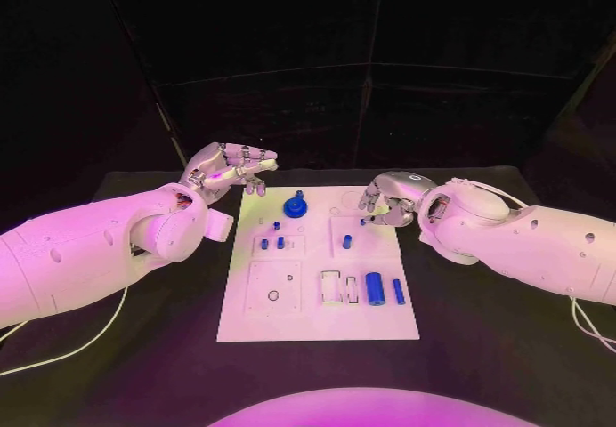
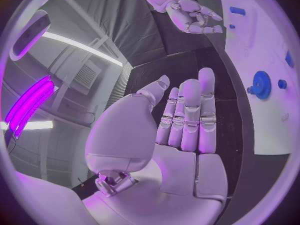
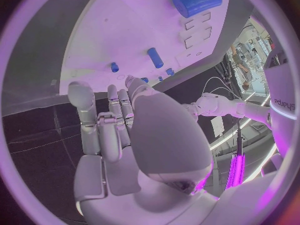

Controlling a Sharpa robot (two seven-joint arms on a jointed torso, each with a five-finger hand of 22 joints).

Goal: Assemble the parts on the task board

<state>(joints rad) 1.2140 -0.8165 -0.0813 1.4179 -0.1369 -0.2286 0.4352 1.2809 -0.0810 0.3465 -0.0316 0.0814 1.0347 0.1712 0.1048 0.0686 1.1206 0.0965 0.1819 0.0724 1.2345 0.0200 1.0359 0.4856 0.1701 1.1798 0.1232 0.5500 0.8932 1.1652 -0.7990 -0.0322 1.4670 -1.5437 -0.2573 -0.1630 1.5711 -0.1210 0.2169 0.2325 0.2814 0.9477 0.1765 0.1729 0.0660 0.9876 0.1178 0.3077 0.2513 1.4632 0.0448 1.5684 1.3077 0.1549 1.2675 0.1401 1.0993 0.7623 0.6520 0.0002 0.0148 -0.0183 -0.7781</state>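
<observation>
The white task board (image 1: 321,307) lies in the middle of the black table. A blue gear (image 1: 296,207) stands near its far edge, also seen in the left wrist view as the blue gear (image 2: 259,85). Small blue pegs (image 1: 264,242) stand left of centre and another peg (image 1: 346,238) right of centre. A large blue cylinder (image 1: 375,288) and a thinner one (image 1: 398,291) lie at the right. My left hand (image 1: 231,169) hovers beyond the board's far left corner, fingers apart, holding nothing. My right hand (image 1: 385,197) hangs over the far right corner, empty.
Several empty cut-outs (image 1: 331,285) mark the board's near half. Black table (image 1: 500,338) surrounds the board on all sides. A white cable (image 1: 77,347) trails under my left arm. In the right wrist view the large cylinder (image 3: 197,0) and a peg (image 3: 155,57) lie beyond my fingers (image 3: 119,120).
</observation>
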